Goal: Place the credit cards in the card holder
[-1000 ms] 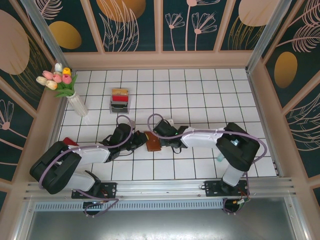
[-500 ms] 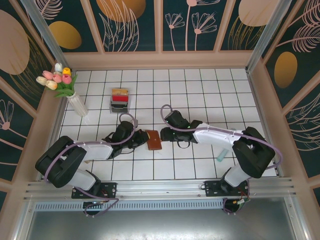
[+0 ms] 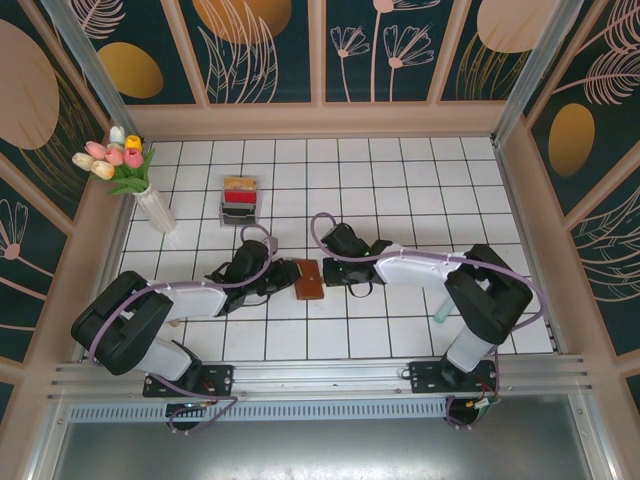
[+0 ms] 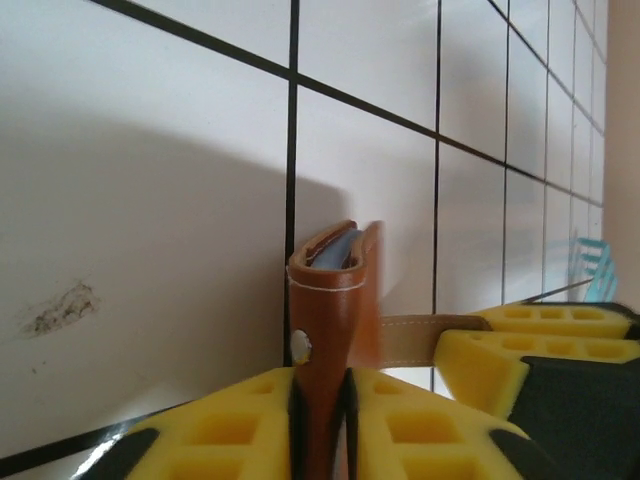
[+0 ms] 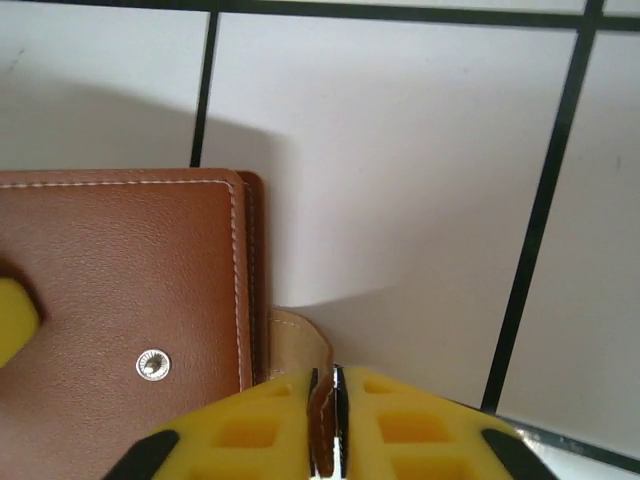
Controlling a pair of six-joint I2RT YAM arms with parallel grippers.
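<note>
A small brown leather card holder [image 3: 308, 279], smooth-grained with pale stitching and a round metal snap stud, lies mid-way across the glossy white tiled surface [image 3: 400, 180]. The left fingers [image 4: 240, 420], blocky yellow ribbed pads, pinch its folded edge. The right fingers [image 5: 420, 425], equally yellow, are closed on its thin tan strap [image 5: 300, 345]. Farther back on the left, a grey tray [image 3: 240, 220] holds flat tan, red and black credit cards [image 3: 240, 192].

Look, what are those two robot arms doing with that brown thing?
They are holding a brown wallet on the tiled table. The left gripper pinches one edge of it, and the right gripper pinches its little strap. The wallet is folded. The cards sit in their stand farther back, untouched.
</note>
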